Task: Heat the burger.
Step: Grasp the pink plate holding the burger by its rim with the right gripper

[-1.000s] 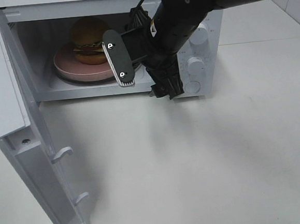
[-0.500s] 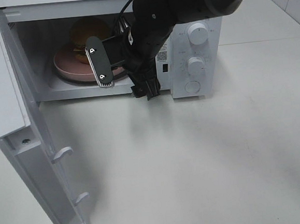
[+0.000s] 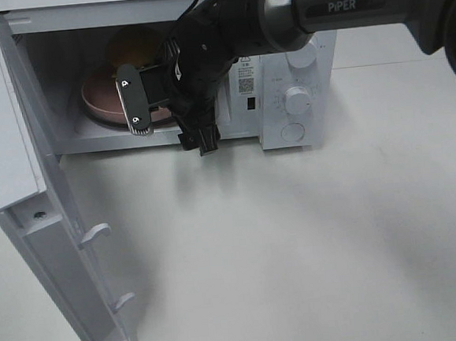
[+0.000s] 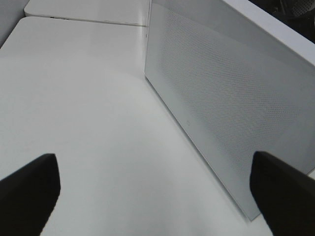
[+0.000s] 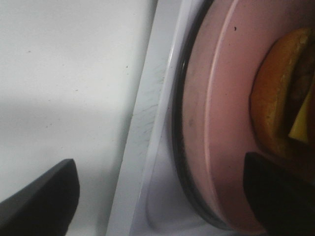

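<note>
The burger (image 3: pixel 134 43) sits on a round pink plate (image 3: pixel 98 98) inside the open microwave (image 3: pixel 285 138); my right arm hides most of it. In the right wrist view the burger (image 5: pixel 280 98) shows bun and cheese at the plate's (image 5: pixel 226 123) far side. My right gripper (image 3: pixel 168 126) is open at the oven's mouth. One finger is over the plate's front rim, the other over the table in front of the sill, and nothing is held (image 5: pixel 157 196). My left gripper (image 4: pixel 157 196) is open above the table beside the door's outer face and does not show in the exterior view.
The microwave door (image 3: pixel 24 194) hangs wide open toward the front left, latch hooks (image 3: pixel 96 232) pointing right. Two knobs (image 3: pixel 297 98) and a button sit on the control panel. The perforated door panel (image 4: pixel 231 108) stands close to my left gripper.
My right arm has swung left from in front of the control panel into the oven opening, so its gripper now covers the plate's front and more of the burger. The left gripper has not moved.
</note>
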`<state>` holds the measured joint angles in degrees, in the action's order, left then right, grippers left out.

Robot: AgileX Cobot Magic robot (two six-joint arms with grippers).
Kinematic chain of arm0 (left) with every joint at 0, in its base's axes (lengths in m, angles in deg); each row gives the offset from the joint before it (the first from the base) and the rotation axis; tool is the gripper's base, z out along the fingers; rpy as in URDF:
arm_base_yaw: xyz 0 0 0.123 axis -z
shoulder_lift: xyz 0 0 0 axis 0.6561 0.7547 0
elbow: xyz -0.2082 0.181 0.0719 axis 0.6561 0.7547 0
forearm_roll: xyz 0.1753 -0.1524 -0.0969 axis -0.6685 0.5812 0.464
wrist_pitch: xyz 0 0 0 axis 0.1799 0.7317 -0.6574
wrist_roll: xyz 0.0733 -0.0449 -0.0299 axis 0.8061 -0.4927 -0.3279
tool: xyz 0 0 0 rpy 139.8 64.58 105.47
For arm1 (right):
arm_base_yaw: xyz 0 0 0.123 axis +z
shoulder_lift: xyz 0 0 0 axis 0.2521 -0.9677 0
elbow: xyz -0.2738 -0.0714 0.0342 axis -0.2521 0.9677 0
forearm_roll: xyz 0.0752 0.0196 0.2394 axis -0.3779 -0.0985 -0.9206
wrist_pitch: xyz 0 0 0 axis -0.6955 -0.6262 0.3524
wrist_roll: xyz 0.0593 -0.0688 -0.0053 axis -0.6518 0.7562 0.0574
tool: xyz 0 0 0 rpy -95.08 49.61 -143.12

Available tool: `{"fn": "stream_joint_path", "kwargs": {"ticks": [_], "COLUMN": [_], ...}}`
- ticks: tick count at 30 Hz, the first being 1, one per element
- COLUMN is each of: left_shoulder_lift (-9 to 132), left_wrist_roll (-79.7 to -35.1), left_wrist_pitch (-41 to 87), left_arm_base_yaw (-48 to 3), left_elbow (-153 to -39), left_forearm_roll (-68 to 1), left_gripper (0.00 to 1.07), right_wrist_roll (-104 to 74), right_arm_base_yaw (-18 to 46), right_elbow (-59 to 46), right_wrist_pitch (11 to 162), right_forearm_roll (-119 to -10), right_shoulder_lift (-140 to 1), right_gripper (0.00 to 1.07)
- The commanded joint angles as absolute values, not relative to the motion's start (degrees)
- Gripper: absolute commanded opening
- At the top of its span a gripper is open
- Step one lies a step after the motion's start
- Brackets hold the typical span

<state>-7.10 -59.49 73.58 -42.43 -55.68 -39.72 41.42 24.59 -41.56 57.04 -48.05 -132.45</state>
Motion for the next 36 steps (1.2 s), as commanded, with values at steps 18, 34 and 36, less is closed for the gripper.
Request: {"fn": "stream_joint_path", "kwargs": {"ticks": [18, 34, 36], "left_shoulder_lift": [-7.5, -7.5, -7.5], "left_wrist_roll": [-59.83, -59.83, -59.83], "left_wrist_pitch": [73.64, 73.64, 73.64], "left_arm_base_yaw": [-42.66, -42.66, -42.66], "left_elbow": [-55.39, -55.39, -55.39], "left_forearm_roll": [-39.95, -39.95, -39.95], "left_gripper": [0.98, 0.98, 0.98], "right_wrist_roll": [38.61, 37.58, 37.58], "right_arm_base_yaw": [22.87, 22.35, 22.52], "right_elbow": [-52.21, -53.59, -53.59], "right_wrist_pitch": [56.75, 57.38, 56.75], "right_forearm_roll": [-48.74, -50.06, -50.06], "right_shoulder_lift": [-140.42, -142.02, -141.96], "right_gripper": [0.83, 0.4, 0.23]}}
